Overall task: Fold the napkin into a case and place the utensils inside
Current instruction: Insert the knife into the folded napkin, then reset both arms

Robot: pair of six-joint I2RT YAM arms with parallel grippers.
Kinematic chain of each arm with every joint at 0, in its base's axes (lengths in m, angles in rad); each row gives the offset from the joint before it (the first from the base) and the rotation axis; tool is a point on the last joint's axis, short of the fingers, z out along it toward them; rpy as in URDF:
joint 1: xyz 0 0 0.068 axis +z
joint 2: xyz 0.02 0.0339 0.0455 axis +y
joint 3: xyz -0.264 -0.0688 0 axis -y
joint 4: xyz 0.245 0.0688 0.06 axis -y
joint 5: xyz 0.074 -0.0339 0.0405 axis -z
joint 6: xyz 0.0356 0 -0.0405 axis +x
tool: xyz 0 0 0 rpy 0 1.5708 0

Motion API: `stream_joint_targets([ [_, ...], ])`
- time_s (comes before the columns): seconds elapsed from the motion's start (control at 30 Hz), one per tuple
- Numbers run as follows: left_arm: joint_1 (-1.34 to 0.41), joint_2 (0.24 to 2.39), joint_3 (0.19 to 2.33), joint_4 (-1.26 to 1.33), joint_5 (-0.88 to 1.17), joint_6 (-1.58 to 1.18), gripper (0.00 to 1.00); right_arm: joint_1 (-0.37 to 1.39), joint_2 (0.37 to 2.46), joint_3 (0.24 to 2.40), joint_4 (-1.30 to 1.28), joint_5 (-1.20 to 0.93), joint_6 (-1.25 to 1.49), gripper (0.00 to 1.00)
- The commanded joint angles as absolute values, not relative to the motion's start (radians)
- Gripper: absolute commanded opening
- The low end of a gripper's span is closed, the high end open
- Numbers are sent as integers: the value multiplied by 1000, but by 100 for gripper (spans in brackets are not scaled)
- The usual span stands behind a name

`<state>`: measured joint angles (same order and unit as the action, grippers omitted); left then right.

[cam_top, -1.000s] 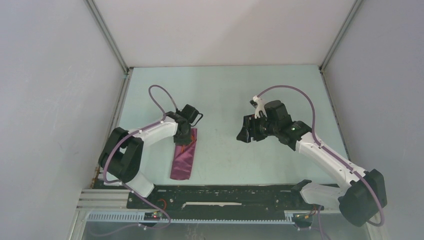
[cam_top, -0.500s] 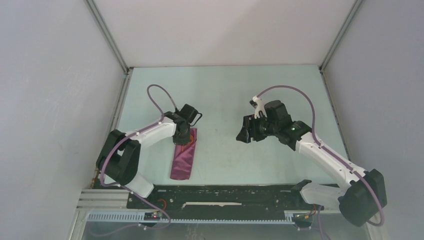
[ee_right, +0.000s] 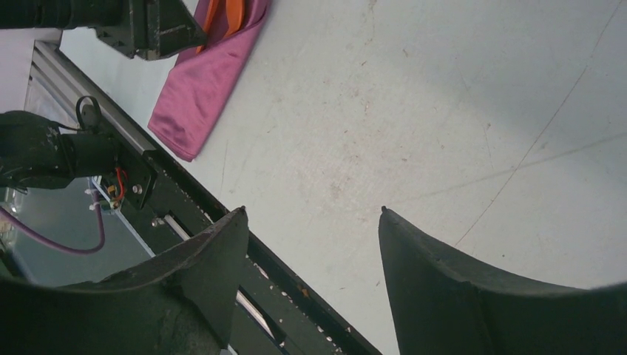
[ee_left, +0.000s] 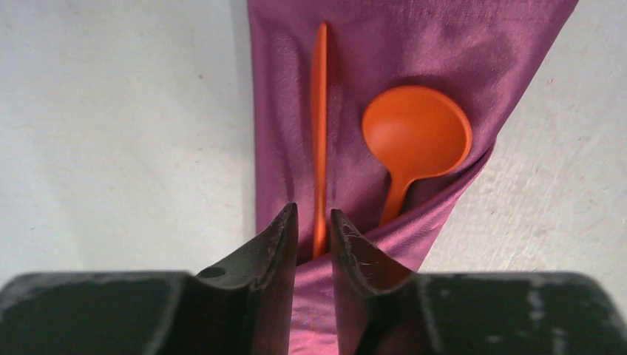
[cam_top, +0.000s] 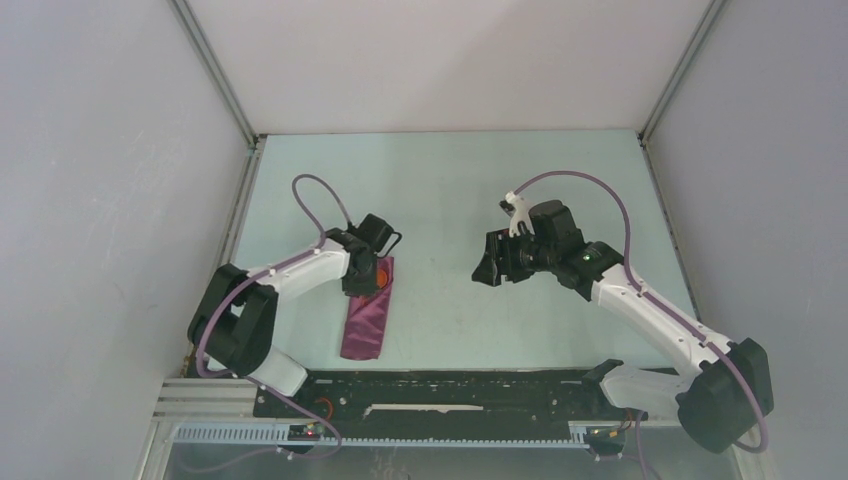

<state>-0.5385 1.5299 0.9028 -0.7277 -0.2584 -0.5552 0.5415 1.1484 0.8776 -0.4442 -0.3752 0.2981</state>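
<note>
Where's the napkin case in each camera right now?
Top external: case left of centre, its far end under the left gripper.
Left wrist: top centre.
Right wrist: upper left.
Shared landmark: orange utensils poking from its end.

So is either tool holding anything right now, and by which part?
Right tool: nothing, jaws open. Left tool: it straddles the near end of the straight orange utensil; whether it actually grips cannot be told.

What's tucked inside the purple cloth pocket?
An orange spoon with a round bowl and a thin straight orange piece poke out of the napkin case. Their lower ends slip under its fold, so the cloth hides those parts.
</note>
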Motion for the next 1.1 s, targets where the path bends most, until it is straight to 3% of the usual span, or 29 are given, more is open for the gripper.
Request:
stream_joint_targets([
  [0.0,-542,1431,954,-783,-326,-538,33,508,1107,885,-441,-378,321,77],
  [0.03,-542,1408,974,-805,-337,-533,36,496,1095,900,-461,-380,323,95],
  [0.07,-539,1384,998,-829,-339,-526,39,484,1080,921,-496,-380,321,99],
  [0.3,-539,1179,1326,-927,-243,-474,55,458,936,1235,-829,-183,235,100],
  [0.53,-540,933,1573,-696,-79,-297,76,453,889,1605,-1006,168,145,100],
  [0.8,-540,787,1659,-530,-38,-151,82,453,819,1836,-978,285,50,100],
  [1.07,-540,695,1650,-502,-15,-102,82,450,748,1905,-934,294,35,100],
])
